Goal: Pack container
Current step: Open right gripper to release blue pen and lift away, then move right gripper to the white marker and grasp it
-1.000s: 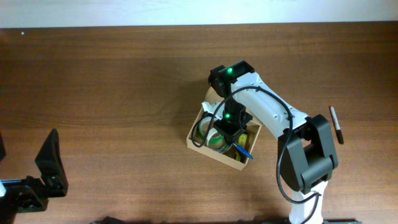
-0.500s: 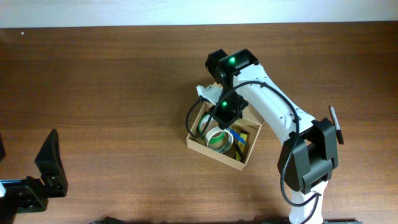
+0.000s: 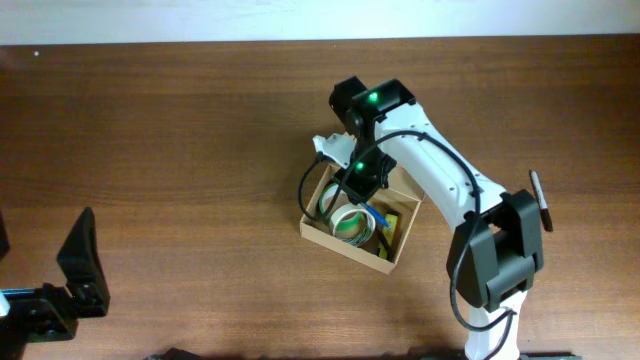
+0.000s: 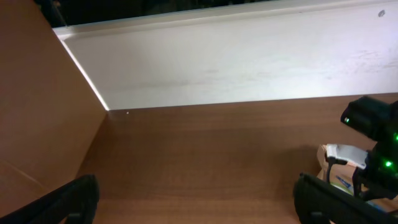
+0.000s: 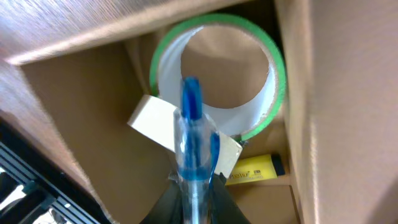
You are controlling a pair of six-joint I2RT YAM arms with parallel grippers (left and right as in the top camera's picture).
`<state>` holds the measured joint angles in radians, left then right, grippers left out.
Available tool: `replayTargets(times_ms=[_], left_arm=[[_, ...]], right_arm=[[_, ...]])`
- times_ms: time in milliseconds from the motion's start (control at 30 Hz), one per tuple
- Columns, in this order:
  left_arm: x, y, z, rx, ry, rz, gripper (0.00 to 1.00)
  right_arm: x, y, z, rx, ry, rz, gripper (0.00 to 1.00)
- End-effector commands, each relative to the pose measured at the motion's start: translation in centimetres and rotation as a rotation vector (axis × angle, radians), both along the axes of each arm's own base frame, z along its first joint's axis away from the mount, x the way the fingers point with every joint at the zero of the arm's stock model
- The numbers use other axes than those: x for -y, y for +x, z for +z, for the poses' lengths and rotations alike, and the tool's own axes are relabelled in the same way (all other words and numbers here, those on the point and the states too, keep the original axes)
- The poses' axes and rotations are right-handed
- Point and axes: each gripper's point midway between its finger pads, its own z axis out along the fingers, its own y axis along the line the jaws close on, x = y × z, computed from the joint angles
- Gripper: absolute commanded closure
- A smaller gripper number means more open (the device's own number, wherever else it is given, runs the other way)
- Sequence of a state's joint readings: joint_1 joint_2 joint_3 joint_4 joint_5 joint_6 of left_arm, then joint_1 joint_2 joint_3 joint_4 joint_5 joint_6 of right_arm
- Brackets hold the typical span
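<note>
R arm has moved back toward far-left corner of tan rectangular cardboard container (image 3: 345, 250), which sits mid brown wooden surface (image 3: 180, 150). R fingers (image 5: 164, 209) pinch blue translucent plastic pen (image 5: 189, 130) above green-edged tape roll (image 5: 273, 68) inside; release looks due. L fingers (image 4: 68, 202) wide open, empty

Container (image 3: 330, 243) crowded by tape roll (image 5: 268, 93), blue pen (image 5: 189, 134), right arm (image 3: 430, 172) overhead, open tabletop (image 3: 180, 150) leftward.
</note>
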<state>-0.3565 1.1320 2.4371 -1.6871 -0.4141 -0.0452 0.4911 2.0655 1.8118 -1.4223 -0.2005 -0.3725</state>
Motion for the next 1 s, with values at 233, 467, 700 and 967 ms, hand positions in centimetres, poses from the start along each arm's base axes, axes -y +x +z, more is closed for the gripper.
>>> replayTargets(times_ms=[233, 467, 700, 967], left_arm=[[0.4, 0.0, -0.1, -0.006, 0.01, -0.024, 0.0], [0.4, 0.0, -0.1, -0.006, 0.01, -0.024, 0.0], [0.4, 0.0, -0.1, -0.006, 0.01, -0.024, 0.0], [0.4, 0.0, -0.1, -0.006, 0.01, -0.024, 0.0]], right_arm=[[1.4, -2.1, -3.7, -0.08, -0.05, 0.01, 0.91], [1.2, -1.9, -2.6, -0.076, -0.041, 0.005, 0.45], [-0.4, 1.5, 5.6, 0.081, 0.029, -0.006, 0.42], [3.9, 7.9, 20.8, 0.571, 0.065, -0.262, 0.28]])
